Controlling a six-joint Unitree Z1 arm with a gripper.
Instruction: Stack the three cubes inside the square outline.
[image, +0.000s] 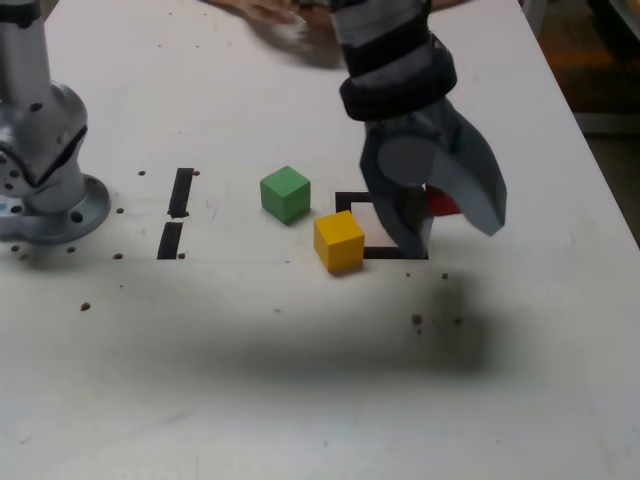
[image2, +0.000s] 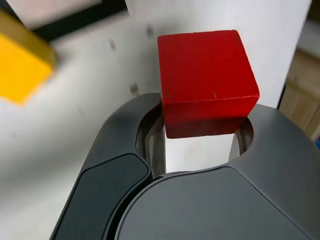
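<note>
Holding the red cube (image2: 207, 80) between its jaws, my pincer (image: 440, 205) is clenched on it; the wrist view shows the cube wedged in the jaw mouth, and in the exterior view only a sliver of red (image: 441, 203) peeks out between the two grey jaws. From the exterior view I see the pincer hanging over the far-right part of the square outline (image: 352, 203), hiding most of it; only the outline's left side and near edge show. I cannot tell whether the cube touches the counter (image: 300, 380).

The yellow cube (image: 339, 240) sits at the outline's near-left corner, covering part of the tape. In the wrist view it is a blur at the edge (image2: 20, 65). The green cube (image: 285, 193) stands just to the exterior view's left of the outline, apart from the yellow one.

Further to the exterior view's left lie two short tape strips (image: 180, 192), and beyond them the arm's base (image: 45, 170). A hand (image: 270, 10) shows at the counter's far edge.
</note>
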